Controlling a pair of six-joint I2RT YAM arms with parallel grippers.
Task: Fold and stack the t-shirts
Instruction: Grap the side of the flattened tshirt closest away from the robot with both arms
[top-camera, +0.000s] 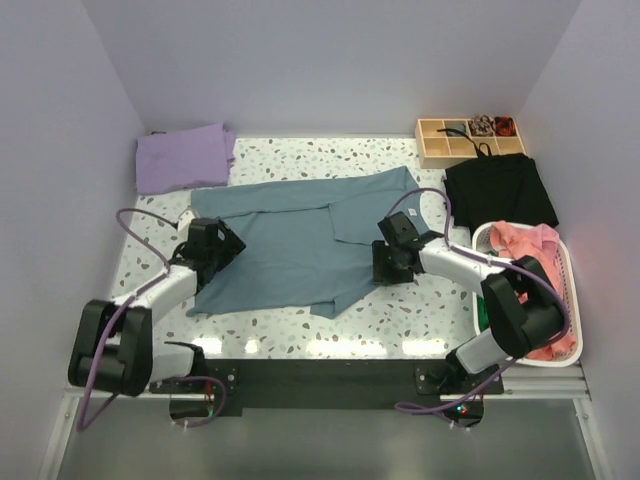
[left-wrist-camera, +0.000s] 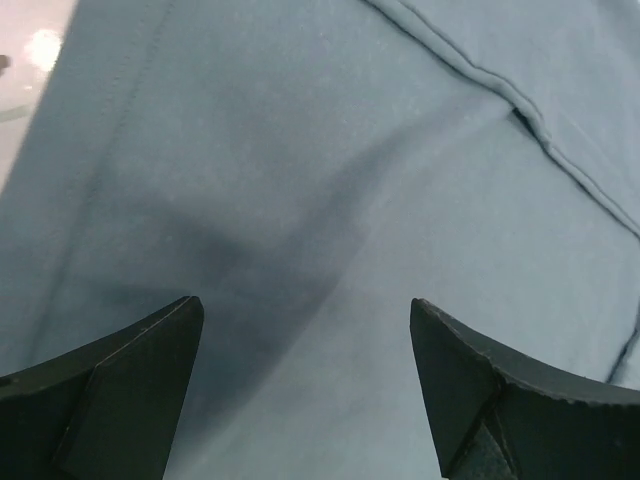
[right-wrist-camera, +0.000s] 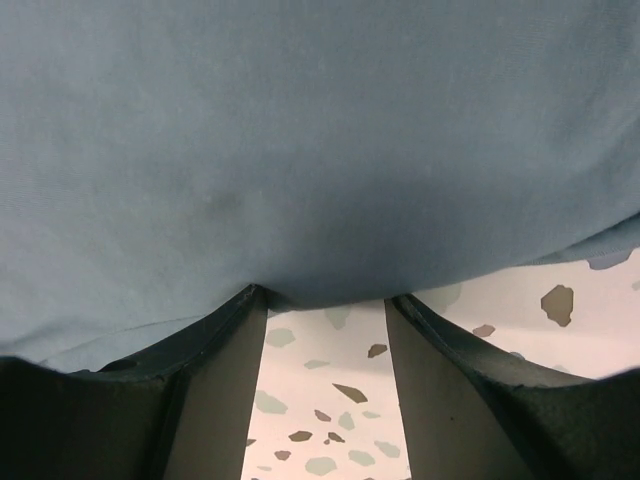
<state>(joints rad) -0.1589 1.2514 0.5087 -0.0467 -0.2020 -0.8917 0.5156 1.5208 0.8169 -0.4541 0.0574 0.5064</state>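
Shirt (top-camera: 290, 245), slate-blue, lies centred on the table (top-camera: 400, 312), long axis 9 to 3: soft, flat cloth. Your left gripper (top-camera: 228, 245) hangs open over its 9 o'clock side; right gripper (top-camera: 382, 263) at the 3 o'clock edge, grip unclear.

Two white-and-black arms trailing purple cables.
The left arm (top-camera: 165, 290) and right arm (top-camera: 455, 265) have white link shells and black joint housings, and a purple cable (top-camera: 130, 225) loops behind each gripper. The left gripper (top-camera: 225, 245) and right gripper (top-camera: 388, 265) are black, with matte, wedge-shaped fingers (left-wrist-camera: 110, 400). Both bases are bolted to a black plate (top-camera: 320, 372).
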